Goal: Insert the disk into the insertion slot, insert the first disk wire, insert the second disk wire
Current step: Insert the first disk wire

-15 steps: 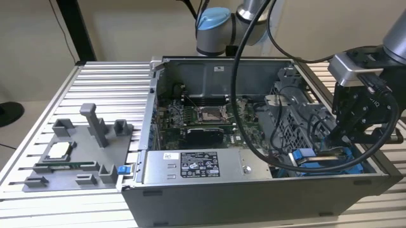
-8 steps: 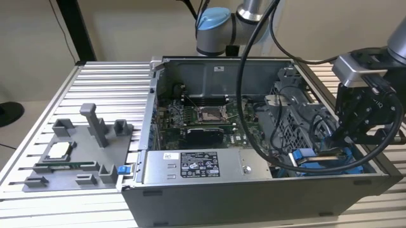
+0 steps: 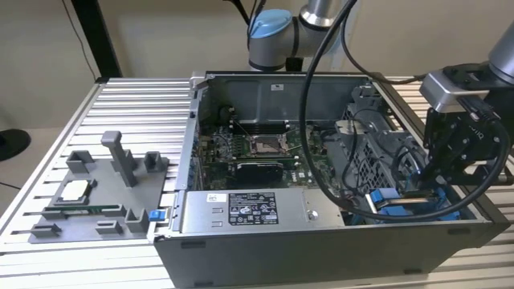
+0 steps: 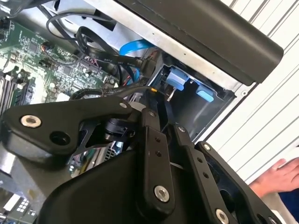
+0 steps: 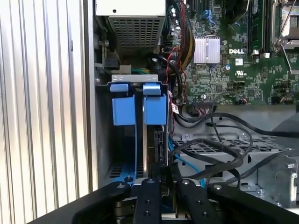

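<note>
The disk (image 5: 156, 140) stands edge-on in the insertion slot (image 5: 135, 83) of the drive bay, its blue carrier tab (image 5: 155, 107) at the far end. My gripper (image 5: 163, 169) is shut on a disk wire at the disk's near edge. In the exterior view the gripper (image 3: 432, 180) reaches down into the bay at the case's front corner on that view's right, over the blue-framed disk (image 3: 418, 195). In the second wrist view the gripper (image 4: 156, 100) points into the bay. Black wires (image 5: 210, 149) and a blue wire (image 4: 135, 46) lie loose beside the bay.
A second blue carrier tab (image 5: 124, 109) sits in the neighbouring slot. The grey labelled power-supply box (image 3: 241, 211) and the motherboard (image 3: 257, 147) occupy the case. A grey fixture plate (image 3: 88, 192) lies on the ribbed table. A person's hand (image 4: 278, 175) rests outside the case.
</note>
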Motion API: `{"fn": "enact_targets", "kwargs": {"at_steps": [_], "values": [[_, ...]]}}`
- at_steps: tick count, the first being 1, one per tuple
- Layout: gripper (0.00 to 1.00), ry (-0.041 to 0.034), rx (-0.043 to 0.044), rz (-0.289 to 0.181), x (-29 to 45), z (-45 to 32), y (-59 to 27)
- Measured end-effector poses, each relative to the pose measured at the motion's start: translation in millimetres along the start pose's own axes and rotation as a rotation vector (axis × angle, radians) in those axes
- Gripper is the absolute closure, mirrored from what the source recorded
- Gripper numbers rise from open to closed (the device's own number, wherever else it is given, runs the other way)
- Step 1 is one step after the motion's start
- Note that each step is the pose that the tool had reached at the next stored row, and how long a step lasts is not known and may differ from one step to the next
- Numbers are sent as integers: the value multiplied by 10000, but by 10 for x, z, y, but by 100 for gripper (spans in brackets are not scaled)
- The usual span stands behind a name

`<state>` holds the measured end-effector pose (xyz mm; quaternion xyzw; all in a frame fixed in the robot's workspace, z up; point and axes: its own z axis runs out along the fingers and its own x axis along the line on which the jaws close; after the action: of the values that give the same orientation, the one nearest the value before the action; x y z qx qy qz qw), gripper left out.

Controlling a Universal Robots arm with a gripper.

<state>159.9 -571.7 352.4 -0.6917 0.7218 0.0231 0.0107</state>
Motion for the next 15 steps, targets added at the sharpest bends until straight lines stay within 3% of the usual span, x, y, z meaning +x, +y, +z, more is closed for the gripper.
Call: {"fn": "enact_targets", "kwargs": {"at_steps": [2, 15], "values": [[100, 43, -7, 1, 0, 5, 0], [100, 77, -6, 3, -32, 49, 1]]}}
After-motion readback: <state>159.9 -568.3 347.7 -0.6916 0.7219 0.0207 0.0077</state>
